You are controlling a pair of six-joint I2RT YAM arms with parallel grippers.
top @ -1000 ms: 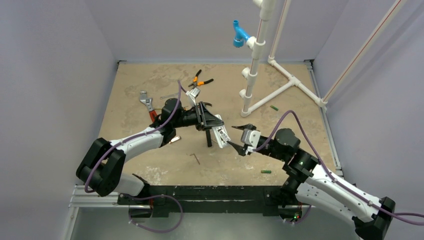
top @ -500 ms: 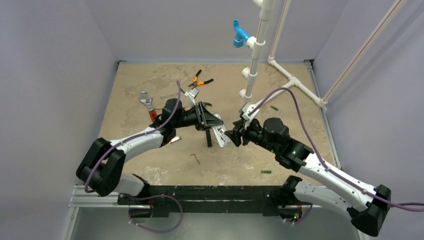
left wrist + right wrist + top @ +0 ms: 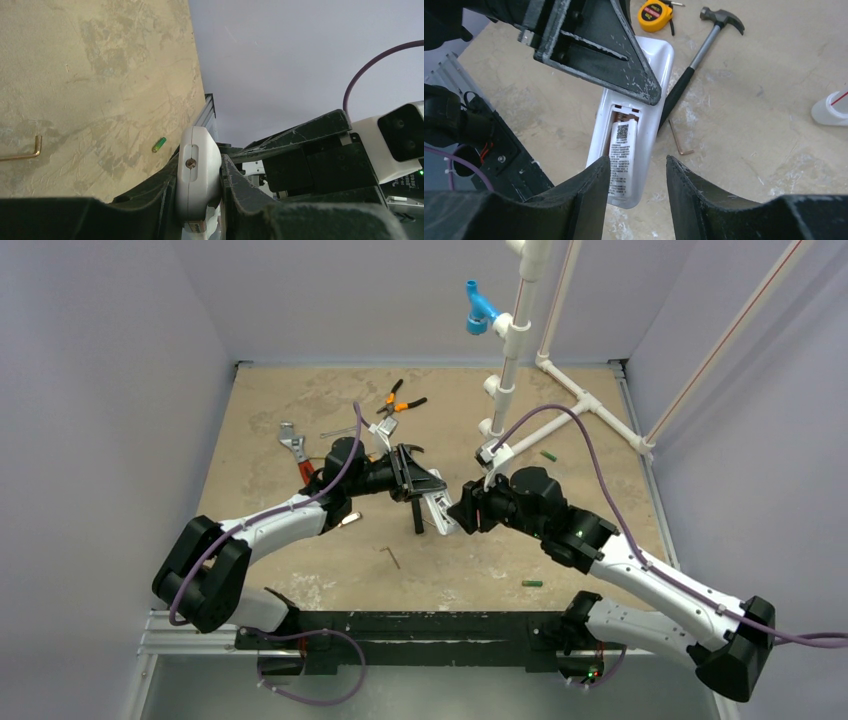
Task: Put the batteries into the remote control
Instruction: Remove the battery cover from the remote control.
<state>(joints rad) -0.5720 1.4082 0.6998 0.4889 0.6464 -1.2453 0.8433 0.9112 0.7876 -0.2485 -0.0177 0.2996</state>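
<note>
**Operator:** State of the left gripper (image 3: 199, 167)?

**Technician:** Clenched on the remote control (image 3: 651, 90). The white handset sits edge-on between its two fingers.

**Operator:** State of the right gripper (image 3: 638, 165)?

**Technician:** Released. Its fingers stand apart, and the remote's near end lies just ahead of the tips. The battery compartment (image 3: 621, 125) faces this gripper, cover off, with a printed label inside.

**Operator:** Location of the batteries?

**Technician:** Both lie on the table (image 3: 300, 400). One green battery (image 3: 532, 583) is on the near side of the right gripper, beside its arm. The other green battery (image 3: 548, 455) is on the far side.
</note>
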